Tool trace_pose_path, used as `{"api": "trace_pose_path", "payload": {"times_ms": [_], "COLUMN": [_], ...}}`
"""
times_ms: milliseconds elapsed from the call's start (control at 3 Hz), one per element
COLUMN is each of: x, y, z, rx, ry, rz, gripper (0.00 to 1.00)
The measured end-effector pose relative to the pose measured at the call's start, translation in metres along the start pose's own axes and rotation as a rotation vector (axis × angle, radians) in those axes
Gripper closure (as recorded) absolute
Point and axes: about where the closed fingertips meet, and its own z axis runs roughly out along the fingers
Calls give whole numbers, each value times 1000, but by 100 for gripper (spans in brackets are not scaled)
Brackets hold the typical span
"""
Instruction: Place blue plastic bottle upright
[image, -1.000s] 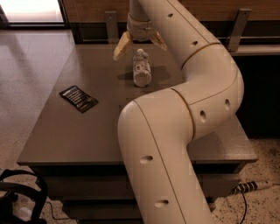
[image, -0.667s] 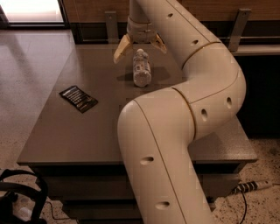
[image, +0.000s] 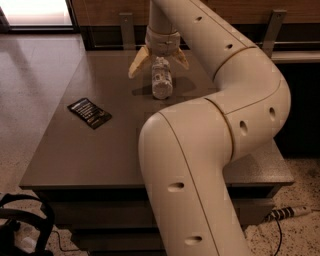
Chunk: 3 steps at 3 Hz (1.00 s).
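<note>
Floor (image: 30, 85) at left: pale, polished, speckled stone. Bottom-left corner: black looped cable or strap (image: 22, 220), cut off by the frame edge; cannot tell which.

Table (image: 75, 150): flat, matte grey-brown top with square edges. On its left part lies a packet (image: 90, 112), flat, dark, rectangular and glossy, with small print too fine to read.

Gripper (image: 159, 71) is over the far middle of the table. Fingers (image: 136, 65) are tan and wedge-shaped, spread wide apart, one to each side of the bottle, neither seen touching it.

Bottle (image: 161, 82): small, clear ribbed plastic with a pale label, lying on the tabletop between the fingers. Its far end is tucked beneath the gripper's wrist and the cap is hidden. It is on its side, base towards the camera.

Arm (image: 200, 165): smooth, cream, tubular shell with small oval holes. It fills the centre-right and hides the right part of the table.

Floor at lower right: white power strip (image: 287, 213) with a dark cord, to the right of the arm.
</note>
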Motion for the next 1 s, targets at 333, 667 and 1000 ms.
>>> {"api": "trace_pose_path", "payload": {"times_ms": [333, 667, 1000], "x": [2, 2, 0], "y": [5, 9, 11], "z": [10, 18, 22], "rx": [-30, -47, -56], "ry": [4, 10, 3], "rz": [12, 22, 35], "gripper": [0, 0, 15]}}
